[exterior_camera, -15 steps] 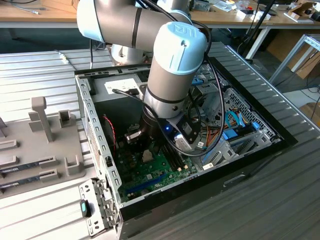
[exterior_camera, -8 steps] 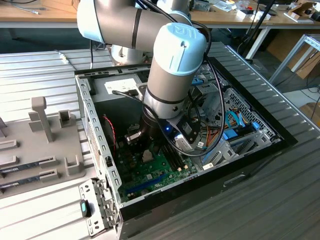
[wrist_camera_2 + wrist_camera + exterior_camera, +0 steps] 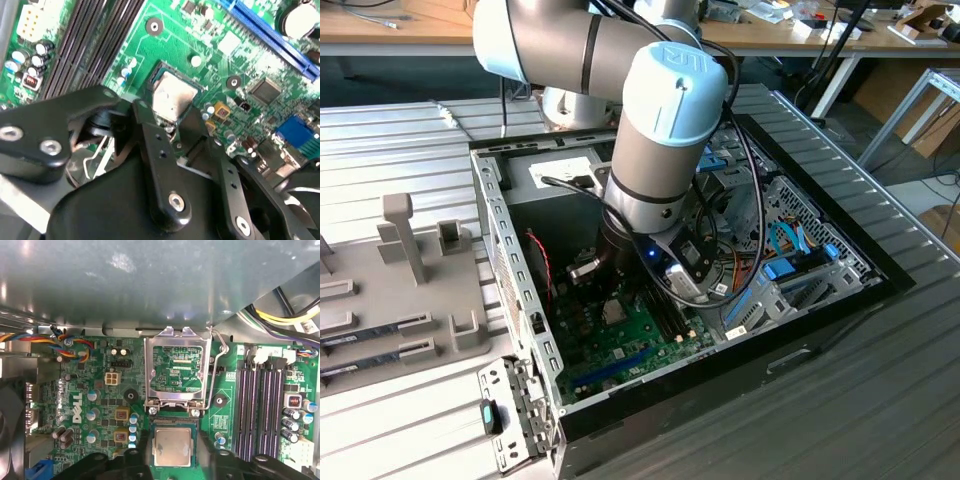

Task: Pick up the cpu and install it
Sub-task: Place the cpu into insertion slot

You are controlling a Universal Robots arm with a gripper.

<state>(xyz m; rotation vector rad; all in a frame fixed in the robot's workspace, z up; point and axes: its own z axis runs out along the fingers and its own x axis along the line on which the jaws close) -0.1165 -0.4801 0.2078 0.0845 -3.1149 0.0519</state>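
- The bench [image 3: 400,140] carries the open case [image 3: 505,250], and I see my arm [image 3: 670,120] reaching down into it.
- The board [image 3: 90,390] lies directly under the pincer [image 3: 169,116].
- The socket lid [image 3: 175,340] stands flipped open just beyond the pincer's tips.
- The cpu [image 3: 172,97] lies level at the socket, between the tips. The pincer is narrowing to its width, closing on two opposite edges.
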